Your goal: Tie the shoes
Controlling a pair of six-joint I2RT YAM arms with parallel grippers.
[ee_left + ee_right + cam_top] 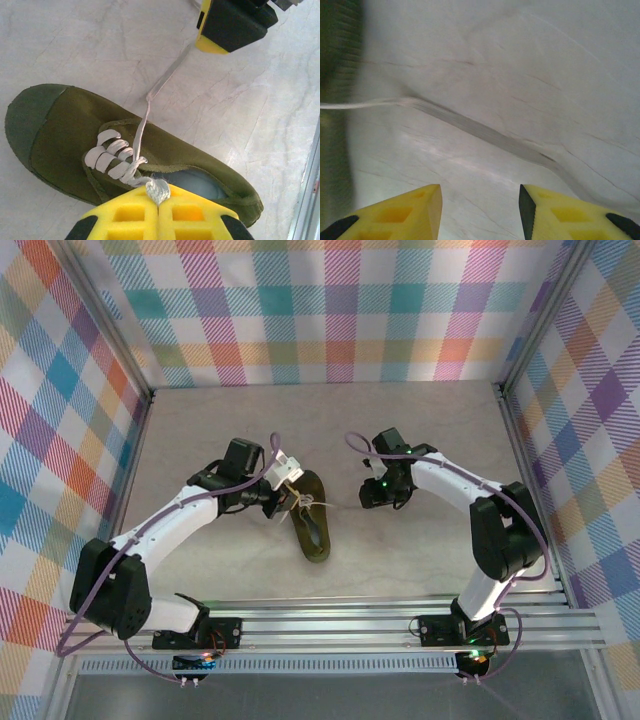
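- While the left fingers [158,220] pinch a lace end [157,191], the shoe [65,135] has no knot yet.
- At its 2 o'clock, the right fingers [372,496] gape empty above the bench [75,40].

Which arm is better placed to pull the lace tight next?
Left, likely: the left gripper is shut on a lace at the shoe; the right gripper is open above the table, a loose lace ahead of it.
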